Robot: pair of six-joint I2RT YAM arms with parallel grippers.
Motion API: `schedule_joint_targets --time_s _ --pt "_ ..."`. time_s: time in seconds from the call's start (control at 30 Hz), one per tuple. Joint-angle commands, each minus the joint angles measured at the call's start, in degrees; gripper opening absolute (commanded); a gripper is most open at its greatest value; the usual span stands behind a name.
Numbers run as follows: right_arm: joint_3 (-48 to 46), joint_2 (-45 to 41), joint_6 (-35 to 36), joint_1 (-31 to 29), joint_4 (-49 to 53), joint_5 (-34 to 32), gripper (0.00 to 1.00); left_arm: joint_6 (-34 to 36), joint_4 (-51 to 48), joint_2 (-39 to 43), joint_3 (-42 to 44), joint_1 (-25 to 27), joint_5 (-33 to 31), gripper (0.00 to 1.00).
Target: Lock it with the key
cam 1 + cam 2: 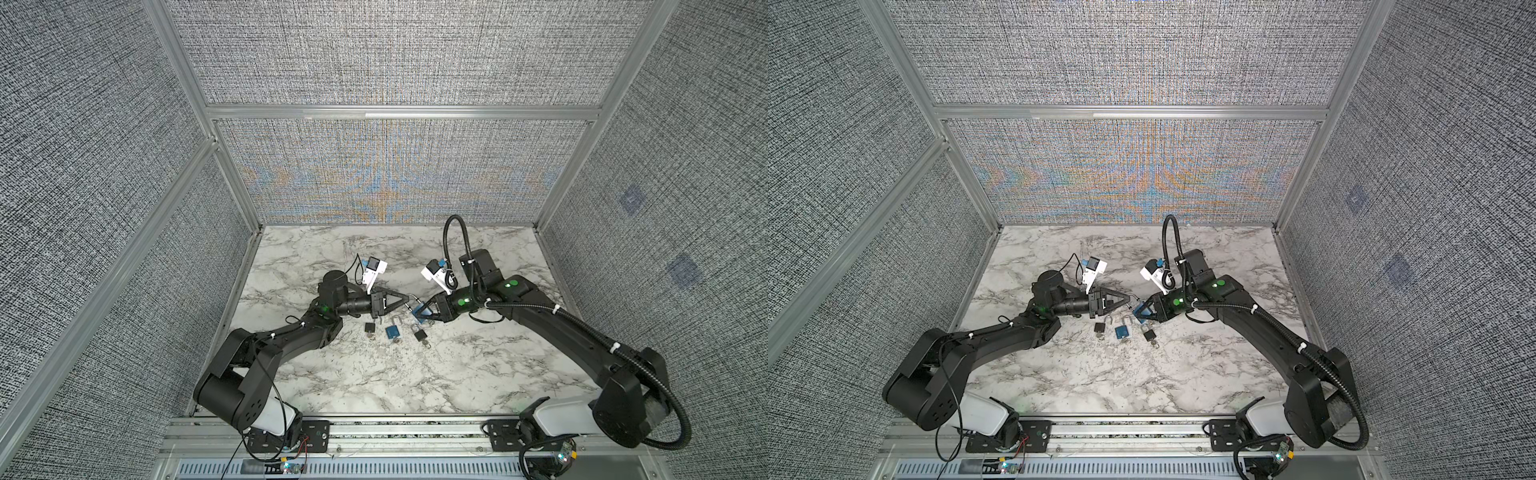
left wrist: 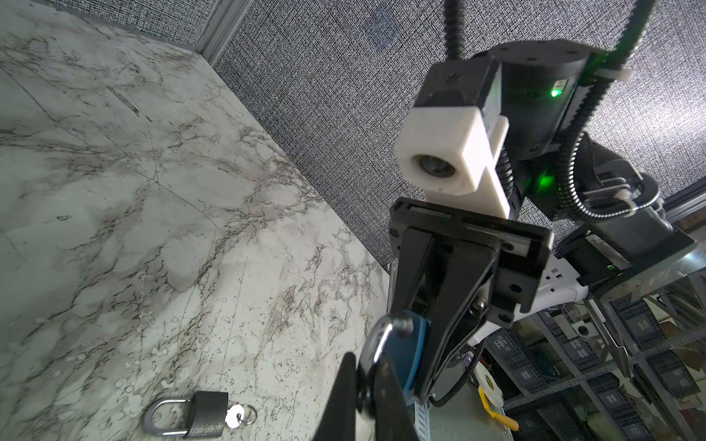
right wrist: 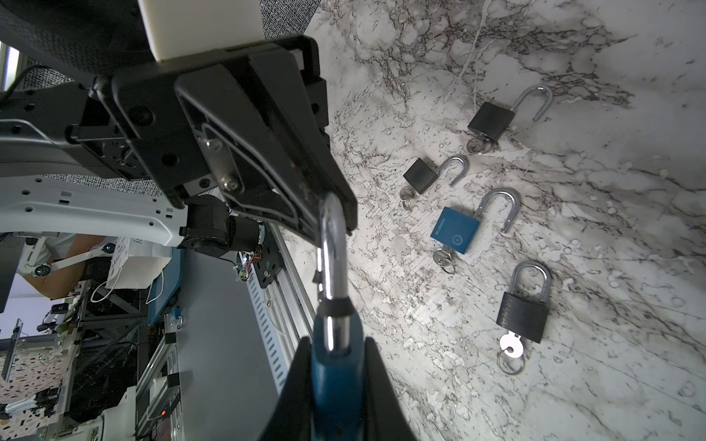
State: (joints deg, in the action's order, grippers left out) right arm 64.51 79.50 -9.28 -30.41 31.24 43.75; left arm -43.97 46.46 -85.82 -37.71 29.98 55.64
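**Two-arm hold on a single lock, in the air over the centre of the marble table.** My right gripper is clamped across the body of the blue padlock. My left gripper has its fingers pressed together on the crown of the shackle.

The lock's long axis runs roughly level, left to right, from one gripper to the other. The shackle end points left, and the keyhole end points right, buried between my right jaws. The shackle is seen edge-on, so I cannot tell whether it is seated or sprung, and a key is visible on this lock.

Judgement: my left arm is the nearer to the shackle, so a closing push would travel rightward along that axis, against the right grip.

On the table, just to the near side of the held lock, lie other padlocks. Among them is a loose blue padlock with its shackle open and a key in its base. Neither gripper touches these.
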Motion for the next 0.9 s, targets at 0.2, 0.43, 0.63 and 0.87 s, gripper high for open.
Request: schedule_joint_targets --time_s 0.2,0.43,0.63,0.87 --pt "1.0 -0.3 -2.3 -0.3 -6.1 4.2 0.0 2.2 -2.3 0.9 0.7 0.9 -2.1 0.0" --pt "1.0 -0.1 -3.9 -0.3 -8.3 4.3 0.0 2.4 -2.1 1.4 1.6 1.5 -2.1 0.0" --pt "1.2 0.0 -4.9 -0.3 -9.6 2.8 0.0 2.1 -2.0 1.9 2.2 2.1 -1.8 0.0" --pt "0.8 0.4 -6.5 -0.3 -12.8 1.3 0.0 2.0 -2.1 2.4 2.7 3.0 -1.2 0.0"
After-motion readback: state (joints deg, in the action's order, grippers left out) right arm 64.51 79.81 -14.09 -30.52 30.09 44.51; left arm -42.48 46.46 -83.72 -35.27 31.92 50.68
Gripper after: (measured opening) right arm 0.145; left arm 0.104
